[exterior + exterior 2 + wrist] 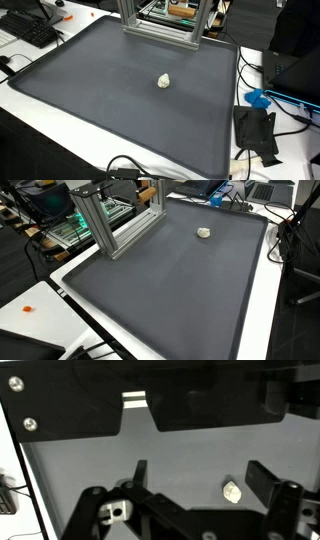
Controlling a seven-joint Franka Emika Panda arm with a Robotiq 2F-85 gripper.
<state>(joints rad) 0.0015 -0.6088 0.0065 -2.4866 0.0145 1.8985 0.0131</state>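
Observation:
A small white crumpled lump lies alone on the dark grey mat, seen in both exterior views (164,81) (204,232). In the wrist view the lump (232,491) lies on the mat below my gripper (200,478), between the two fingertips and close to the right-hand finger. The fingers stand wide apart and hold nothing. The gripper and arm do not show in either exterior view.
The dark mat (110,100) covers a white table. An aluminium frame (160,25) stands at its far edge, also seen in an exterior view (110,220). A keyboard (30,30), cables, a black bracket (255,130) and a blue object (258,98) lie around the mat.

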